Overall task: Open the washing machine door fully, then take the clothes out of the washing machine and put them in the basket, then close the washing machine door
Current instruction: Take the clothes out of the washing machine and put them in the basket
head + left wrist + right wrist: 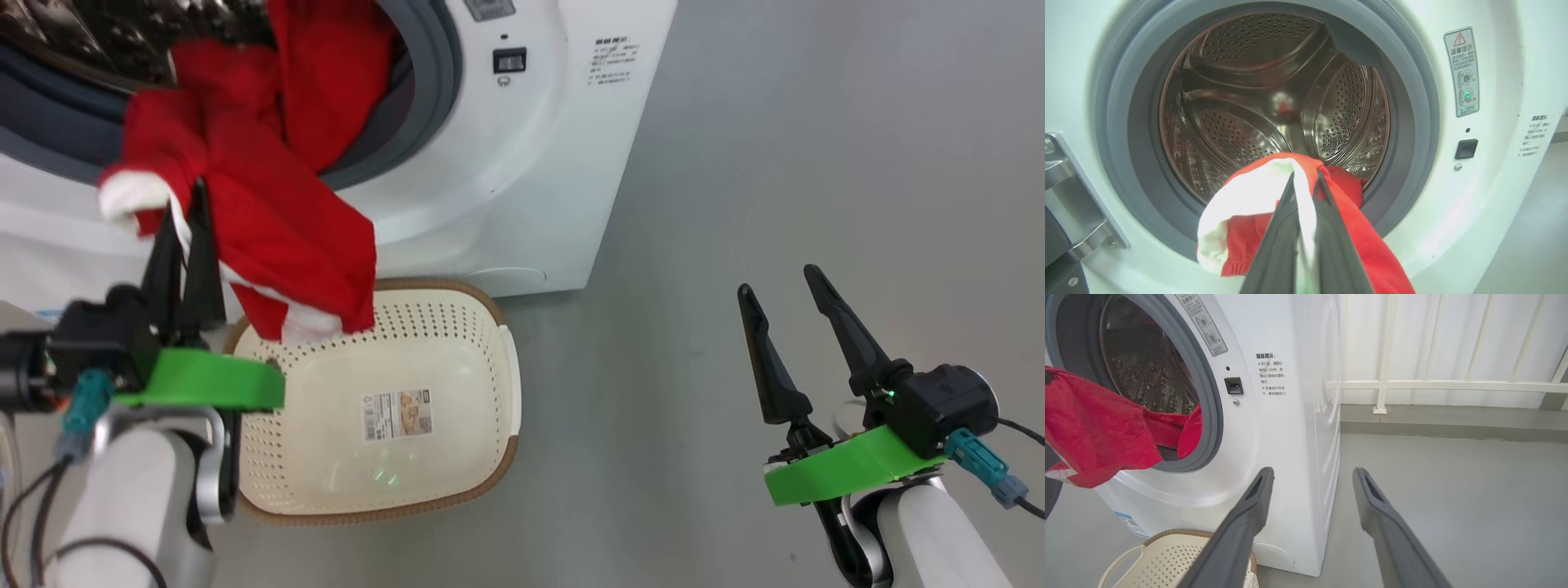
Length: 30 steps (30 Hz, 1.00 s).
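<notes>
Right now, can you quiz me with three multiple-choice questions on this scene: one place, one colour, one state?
1. The cream-white perforated plastic basket sits: A) on a table; B) on the floor before the white front-loading washing machine; C) on a chair.
2. The fabric garment in the left hand is: A) blue; B) bright red with white; C) black.
3. The right hand is: A) open, empty; B) shut on cloth; C) shut on the basket.
Answers: B, it stands at the machine's foot; B, red cloth with white trim; A, jaws apart, nothing between.

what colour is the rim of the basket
Brown, woven-look, edging the cream basket; head view shows it best.
</notes>
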### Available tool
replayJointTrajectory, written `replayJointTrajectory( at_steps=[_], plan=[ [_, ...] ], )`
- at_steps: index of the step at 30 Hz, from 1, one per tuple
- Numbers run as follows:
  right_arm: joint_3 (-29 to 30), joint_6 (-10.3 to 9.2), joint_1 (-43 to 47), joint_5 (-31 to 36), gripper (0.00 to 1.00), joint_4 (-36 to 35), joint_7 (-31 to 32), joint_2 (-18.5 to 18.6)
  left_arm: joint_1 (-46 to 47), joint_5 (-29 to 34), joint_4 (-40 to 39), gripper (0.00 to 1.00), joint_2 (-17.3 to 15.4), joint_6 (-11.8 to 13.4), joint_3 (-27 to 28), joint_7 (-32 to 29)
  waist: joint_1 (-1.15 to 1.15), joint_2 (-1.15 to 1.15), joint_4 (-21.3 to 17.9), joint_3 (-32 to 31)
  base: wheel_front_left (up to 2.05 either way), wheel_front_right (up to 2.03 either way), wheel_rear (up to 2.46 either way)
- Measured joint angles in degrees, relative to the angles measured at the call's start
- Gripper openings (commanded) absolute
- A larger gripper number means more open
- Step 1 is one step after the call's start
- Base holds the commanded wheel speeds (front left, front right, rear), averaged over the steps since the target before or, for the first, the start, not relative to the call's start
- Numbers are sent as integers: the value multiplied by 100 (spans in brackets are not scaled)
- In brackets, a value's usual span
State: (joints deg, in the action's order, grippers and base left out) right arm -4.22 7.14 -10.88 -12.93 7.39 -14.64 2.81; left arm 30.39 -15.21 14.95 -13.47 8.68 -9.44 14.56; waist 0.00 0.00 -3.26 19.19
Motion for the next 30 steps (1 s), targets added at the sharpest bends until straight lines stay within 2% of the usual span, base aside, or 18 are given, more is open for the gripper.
replayJointTrajectory(
  at_steps=[22,26,30],
  plan=[
    [-4,0,144,0,100,76,0,0,-1634,-9,-1912,0,-10,470,-180,-456,0,0,-3,-597,0,0,0],
    [2,0,147,-1,100,69,0,0,-1788,-49,-2043,0,31,548,-202,-525,0,0,11,-586,0,0,0],
    [0,0,147,-1,100,26,0,0,-1834,-93,-1841,0,81,547,-235,-523,0,0,24,-492,0,0,0]
  ],
)
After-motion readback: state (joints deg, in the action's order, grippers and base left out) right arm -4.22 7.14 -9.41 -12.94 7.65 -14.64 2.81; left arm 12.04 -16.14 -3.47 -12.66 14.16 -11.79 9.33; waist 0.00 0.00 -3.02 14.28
